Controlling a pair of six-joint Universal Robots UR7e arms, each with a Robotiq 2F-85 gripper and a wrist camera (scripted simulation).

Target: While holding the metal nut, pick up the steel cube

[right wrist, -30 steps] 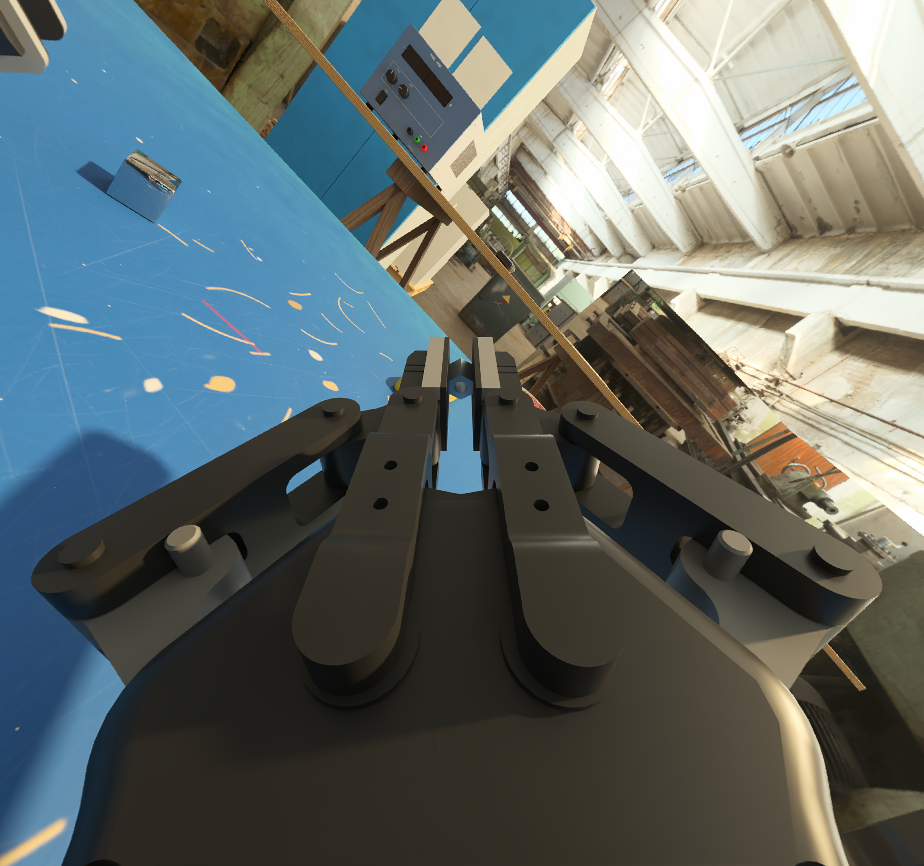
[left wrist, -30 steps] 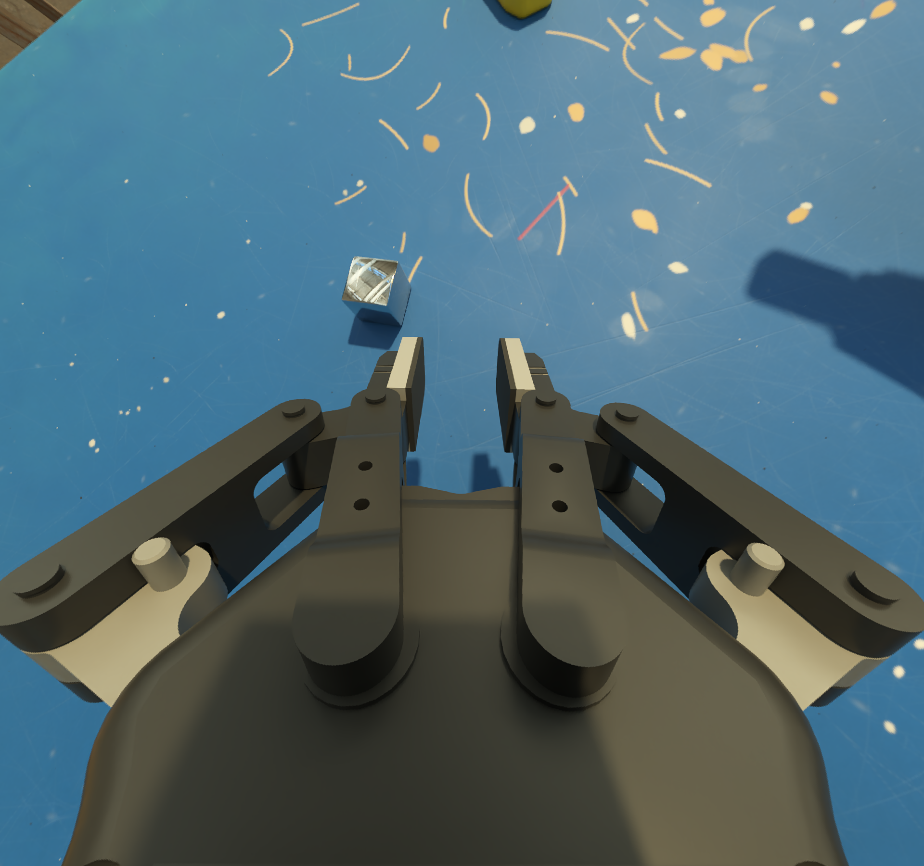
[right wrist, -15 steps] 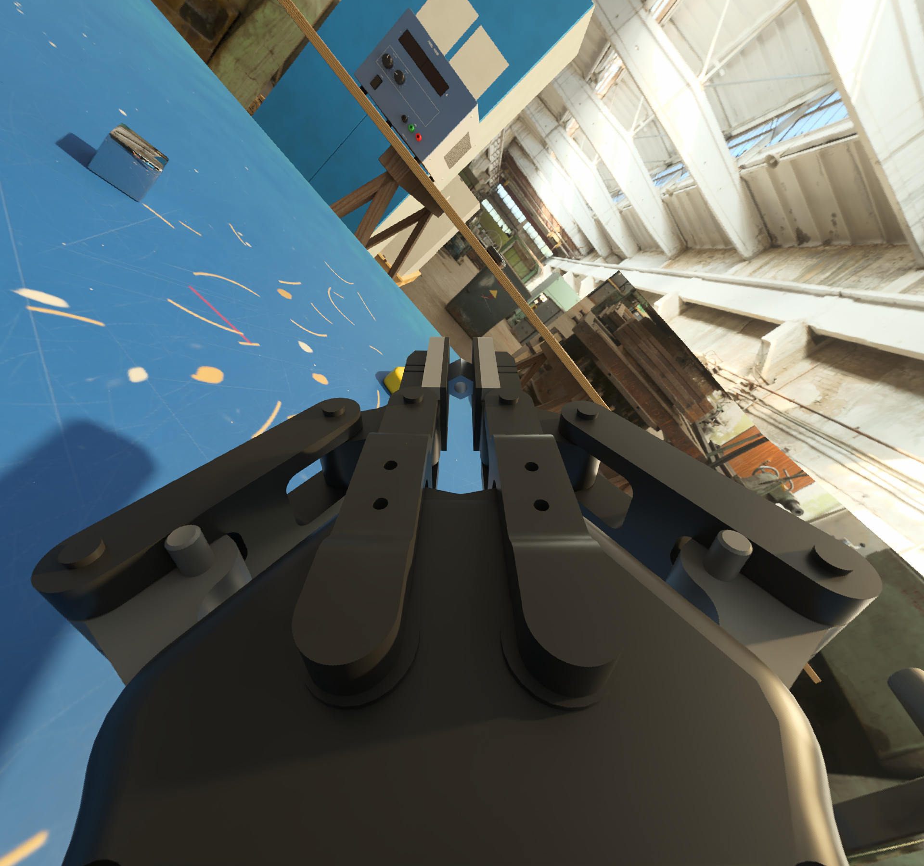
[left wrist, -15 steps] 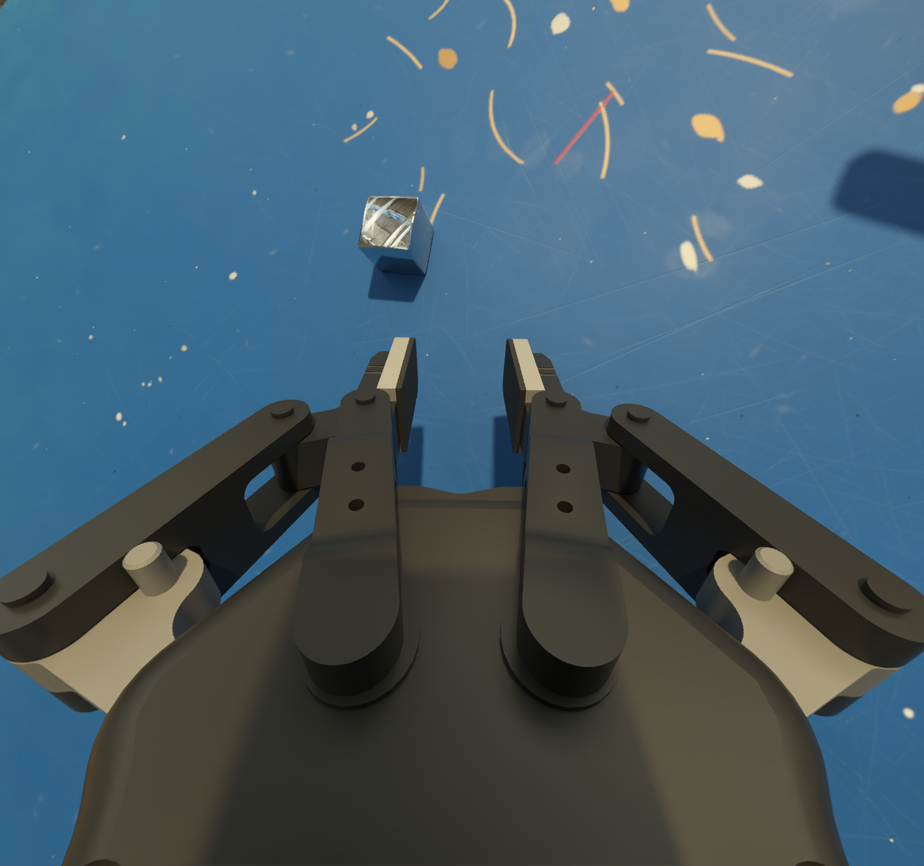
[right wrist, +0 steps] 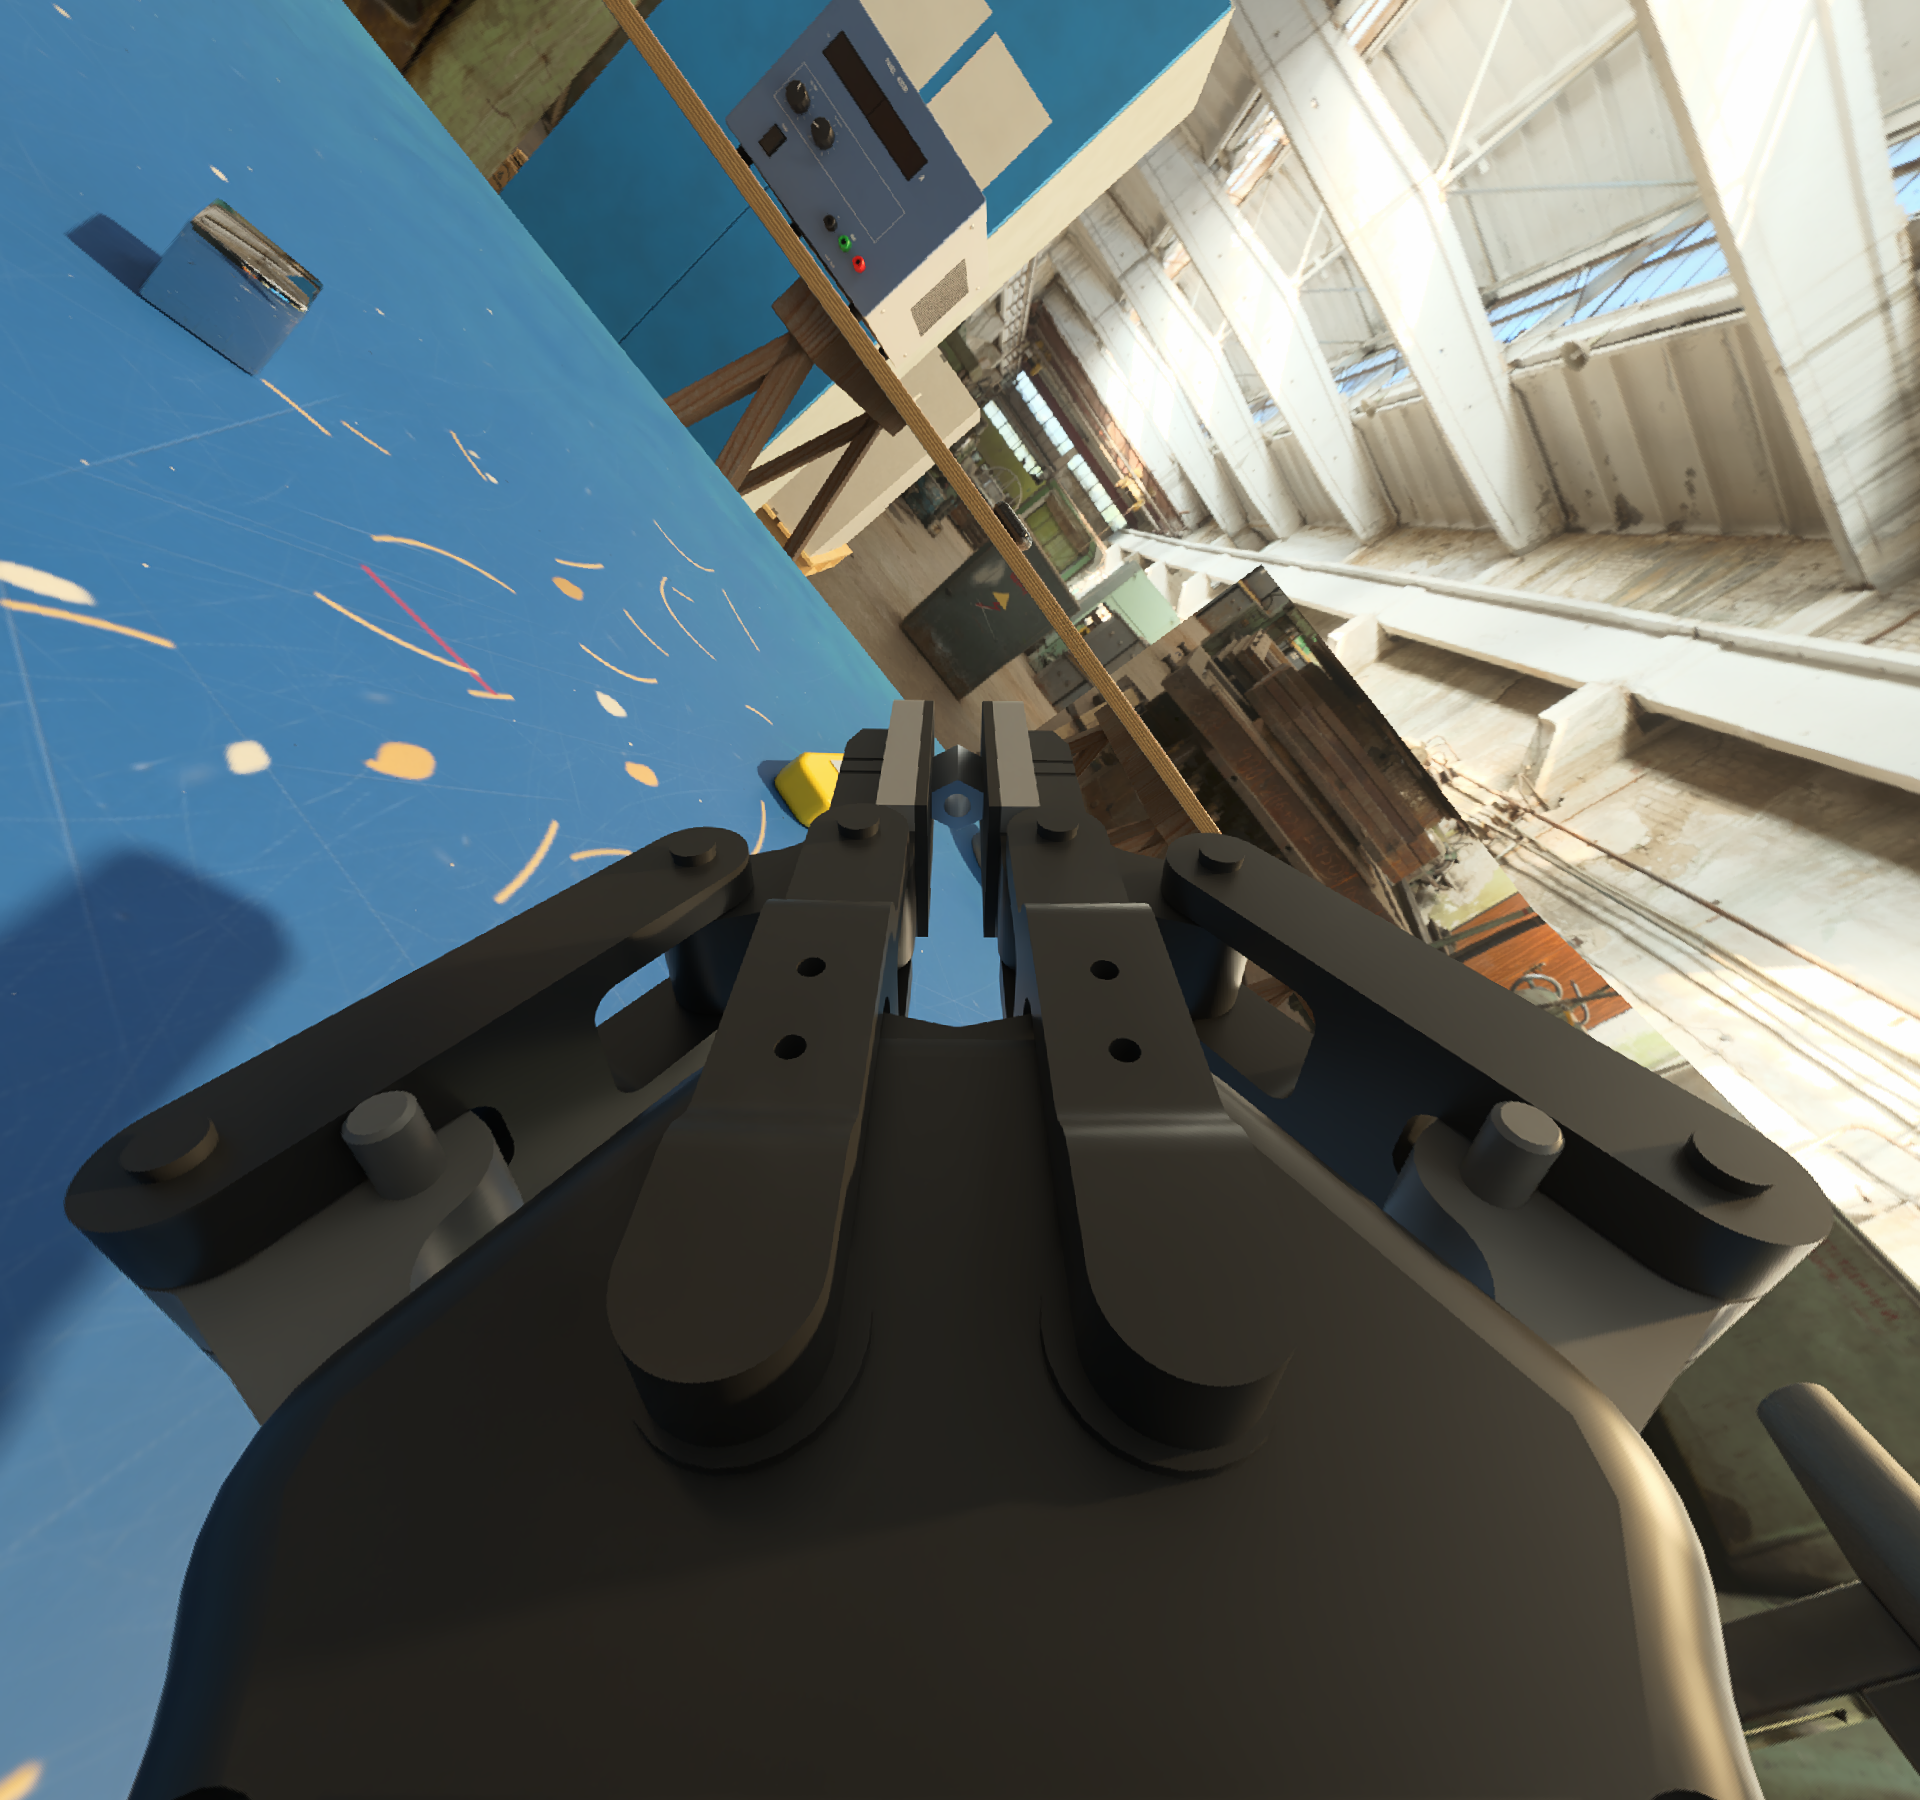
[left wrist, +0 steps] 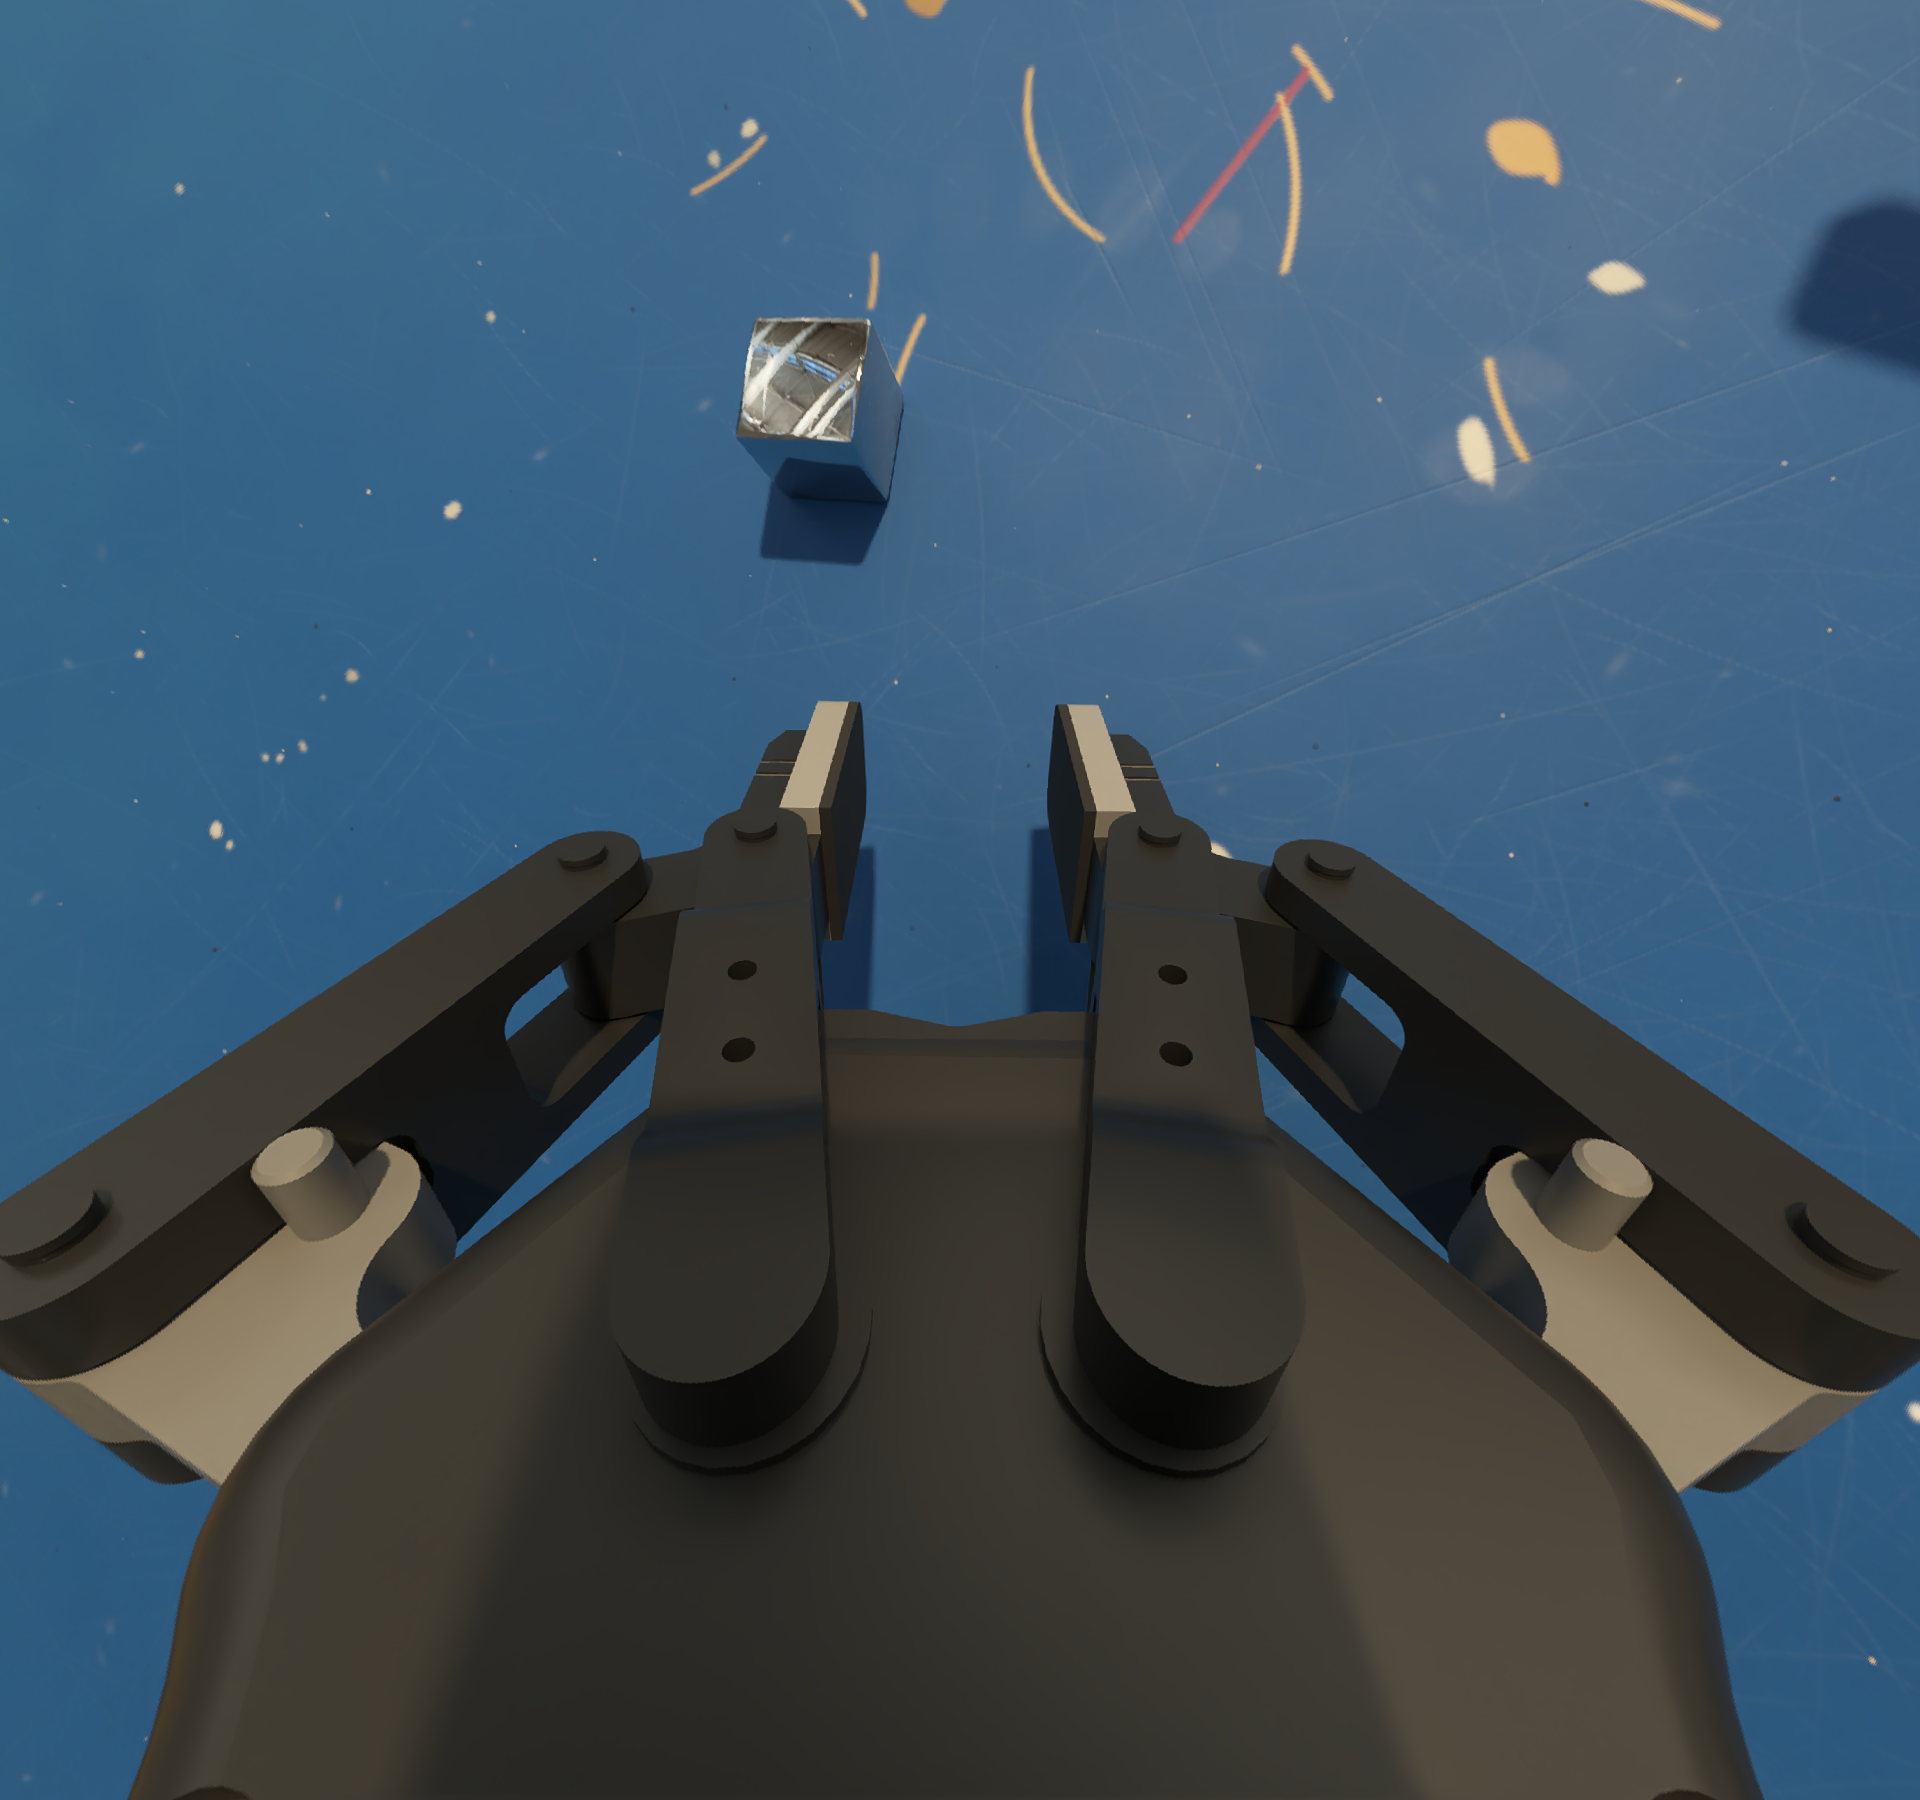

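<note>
a: the left gripper (left wrist: 956,794) hung over the blue table (left wrist: 416,503) with its fingers spread and nothing between them. the cube (left wrist: 816,405) sat flat on the table ahead of the tips and a bit to their left, well apart.

b: and the right gripper (right wrist: 956,763)?

a: pinched tight on the nut (right wrist: 957,794), held up off the table. from that side the cube (right wrist: 234,290) showed far off to the left.

b: how would that cube handle?

a: my guess was heavy for its bulk, rigid, and slick. those mirror faces gave little to bite on. best hold was probably two opposite flat sides, low and square, pads flush.

b: risk?

a: catching it corner-on, i'd say, and having it twist or squirt out.

b: any containers?

a: none i could make out. only chips and curls, a yellow object (right wrist: 805,782) beyond the nut, and a grey box with knobs (right wrist: 862,150) past the table edge.
</note>
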